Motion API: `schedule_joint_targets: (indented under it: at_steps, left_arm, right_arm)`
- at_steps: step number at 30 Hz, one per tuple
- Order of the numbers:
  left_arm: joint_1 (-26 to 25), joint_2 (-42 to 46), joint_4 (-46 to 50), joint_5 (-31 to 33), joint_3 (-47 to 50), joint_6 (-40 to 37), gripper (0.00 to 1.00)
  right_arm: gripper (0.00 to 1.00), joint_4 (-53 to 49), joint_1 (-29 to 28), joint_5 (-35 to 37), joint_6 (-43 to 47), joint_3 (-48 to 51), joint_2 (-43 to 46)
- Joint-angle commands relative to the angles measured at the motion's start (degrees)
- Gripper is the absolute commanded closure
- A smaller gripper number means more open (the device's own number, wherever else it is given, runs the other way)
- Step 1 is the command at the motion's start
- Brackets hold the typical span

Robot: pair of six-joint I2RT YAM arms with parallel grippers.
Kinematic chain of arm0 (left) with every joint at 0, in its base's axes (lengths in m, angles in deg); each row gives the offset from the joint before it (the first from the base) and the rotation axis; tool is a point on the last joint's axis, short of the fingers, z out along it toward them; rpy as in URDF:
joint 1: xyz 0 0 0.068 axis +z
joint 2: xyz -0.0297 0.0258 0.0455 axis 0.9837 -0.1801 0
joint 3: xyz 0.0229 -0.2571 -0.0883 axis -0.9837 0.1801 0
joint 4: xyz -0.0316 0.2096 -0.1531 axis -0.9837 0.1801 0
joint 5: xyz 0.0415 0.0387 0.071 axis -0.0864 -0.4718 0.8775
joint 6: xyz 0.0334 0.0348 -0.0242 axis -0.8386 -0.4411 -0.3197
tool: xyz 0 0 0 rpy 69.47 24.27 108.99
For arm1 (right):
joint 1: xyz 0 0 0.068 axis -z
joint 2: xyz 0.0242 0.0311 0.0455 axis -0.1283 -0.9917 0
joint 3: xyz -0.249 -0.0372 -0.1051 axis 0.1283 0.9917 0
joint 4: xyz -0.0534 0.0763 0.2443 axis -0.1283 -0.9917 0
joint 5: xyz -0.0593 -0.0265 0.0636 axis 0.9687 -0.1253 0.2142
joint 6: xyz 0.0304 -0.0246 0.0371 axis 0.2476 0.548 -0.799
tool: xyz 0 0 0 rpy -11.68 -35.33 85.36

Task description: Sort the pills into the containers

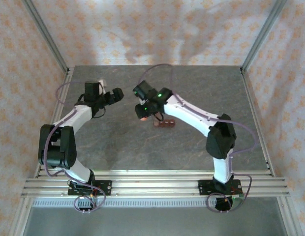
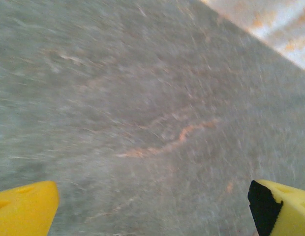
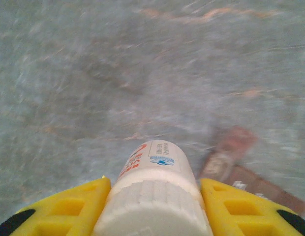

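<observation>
Grips pill bottle (image 3: pixel 153 169) in right gripper (image 3: pixel 155 201); containers (image 3: pixel 239 164) just ahead-right, long axis slanting rightward; left gripper (image 2: pixel 152 209) agape, farther.

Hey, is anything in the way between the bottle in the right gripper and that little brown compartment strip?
Nothing visible does. In the right wrist view the right gripper grips the bottle, and only bare table lies between it and the compartment strip, ahead to the right.

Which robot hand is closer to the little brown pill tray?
The right. The right gripper, holding the bottle, is just beside the containers; the left gripper is open, farther off to their left.
</observation>
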Motion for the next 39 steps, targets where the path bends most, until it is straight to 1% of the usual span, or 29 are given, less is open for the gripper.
schedule_joint_targets:
  at_steps: [1, 5, 8, 12, 16, 21, 27, 29, 35, 39]
  left_arm:
    - [-3.5, -1.6, -0.8, -0.3, -1.3, -4.9, 0.00]
    - [-7.7, -2.7, -4.6, -0.3, 0.0, -7.4, 0.00]
    - [-10.5, -2.8, -8.2, -1.1, 1.5, -9.3, 0.00]
    - [-13.7, -2.0, -15.7, -2.5, 5.1, -10.4, 0.00]
    - [-17.3, -0.7, -21.8, -3.2, 8.1, -13.6, 0.00]
    - [-22.4, 1.3, -30.1, -3.7, 11.7, -20.2, 0.00]
    - [-26.5, 0.7, -38.9, -2.6, 13.0, -25.7, 0.00]
    - [-27.5, -0.3, -43.9, -1.6, 13.5, -27.0, 0.00]
    - [-28.4, -5.0, -61.8, -1.2, 15.6, -26.4, 0.01]
    - [-28.9, -7.4, -65.7, -1.4, 15.1, -25.6, 0.05]
  right_arm:
    - [0.60, -0.2, 4.7, -0.2, 1.3, 1.3, 4.6]
    - [0.60, -0.6, 10.9, -2.5, 1.4, 1.1, 6.3]
    - [0.60, -1.2, 14.9, -6.2, 1.2, -0.1, 6.4]
    - [0.60, -1.9, 19.8, -12.3, -0.4, -1.9, 5.3]
    - [0.60, -2.6, 23.0, -18.0, -1.6, -3.9, 4.1]
    - [0.59, -6.5, 24.0, -23.7, 0.2, -7.2, 2.1]
    - [0.59, -11.0, 24.0, -29.7, 3.0, -9.3, 0.9]
    - [0.59, -11.5, 24.0, -30.6, 3.3, -8.7, 1.2]
    - [0.59, -11.1, 24.0, -31.7, 3.2, -5.3, 3.8]
    - [0.59, -10.4, 24.0, -32.5, 2.9, -2.7, 5.8]
